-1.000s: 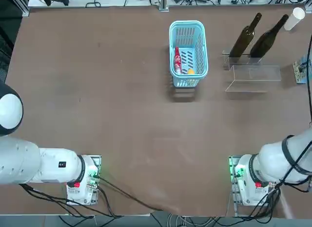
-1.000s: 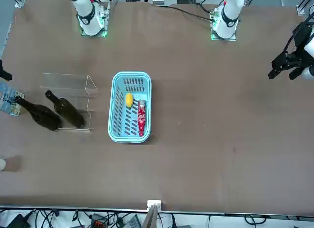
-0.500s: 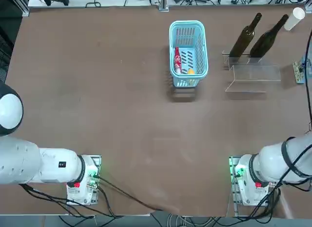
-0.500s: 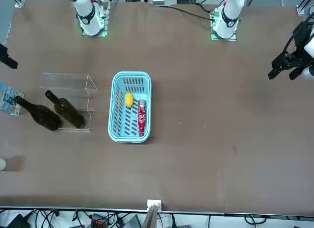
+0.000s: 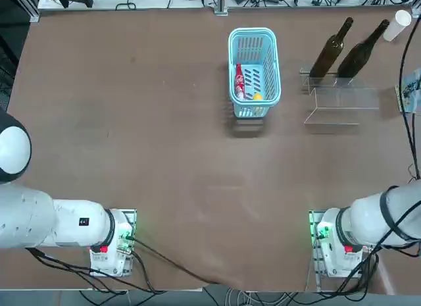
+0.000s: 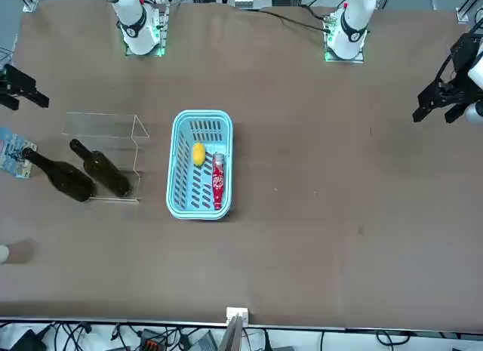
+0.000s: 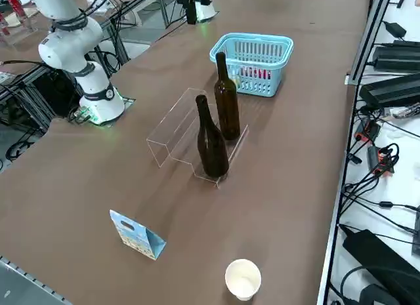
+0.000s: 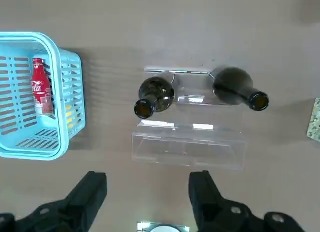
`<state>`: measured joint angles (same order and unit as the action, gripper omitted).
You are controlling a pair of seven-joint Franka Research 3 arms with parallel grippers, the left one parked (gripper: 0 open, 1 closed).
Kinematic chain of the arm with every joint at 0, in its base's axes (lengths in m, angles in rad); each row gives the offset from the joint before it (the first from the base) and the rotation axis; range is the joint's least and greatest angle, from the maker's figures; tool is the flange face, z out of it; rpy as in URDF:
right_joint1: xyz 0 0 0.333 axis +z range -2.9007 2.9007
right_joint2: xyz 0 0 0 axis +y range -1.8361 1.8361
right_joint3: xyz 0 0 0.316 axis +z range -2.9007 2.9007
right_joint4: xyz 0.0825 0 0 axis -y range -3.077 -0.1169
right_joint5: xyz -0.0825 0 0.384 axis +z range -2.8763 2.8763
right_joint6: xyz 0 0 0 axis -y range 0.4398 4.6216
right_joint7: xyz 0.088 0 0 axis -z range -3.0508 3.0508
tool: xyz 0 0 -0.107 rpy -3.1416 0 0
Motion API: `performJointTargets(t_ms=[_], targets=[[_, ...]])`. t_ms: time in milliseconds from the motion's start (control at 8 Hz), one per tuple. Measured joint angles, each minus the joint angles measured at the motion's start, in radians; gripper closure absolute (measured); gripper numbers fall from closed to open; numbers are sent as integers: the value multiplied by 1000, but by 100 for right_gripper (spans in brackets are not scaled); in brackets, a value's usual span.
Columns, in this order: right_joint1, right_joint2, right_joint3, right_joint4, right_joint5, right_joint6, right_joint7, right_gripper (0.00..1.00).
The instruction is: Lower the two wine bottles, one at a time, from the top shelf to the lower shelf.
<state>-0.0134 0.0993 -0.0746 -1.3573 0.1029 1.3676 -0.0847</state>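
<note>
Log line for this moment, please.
right gripper: open, high above stand | bottles: both upright on lower shelf | moved: none

Two dark olive-brown wine bottles (image 7: 227, 100) (image 7: 210, 142) with long slim necks are seen standing upright, side by side, on the lower shelf (image 7: 220, 157) of a transparent acrylic stand, while the top shelf is left bare.
</note>
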Motion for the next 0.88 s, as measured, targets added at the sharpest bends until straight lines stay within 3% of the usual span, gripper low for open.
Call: performJointTargets(t_ms=[500,875], targets=[[32,-141,59,-214,-67,107,7,0],[83,-175,59,-260,-69,114,7,0]])
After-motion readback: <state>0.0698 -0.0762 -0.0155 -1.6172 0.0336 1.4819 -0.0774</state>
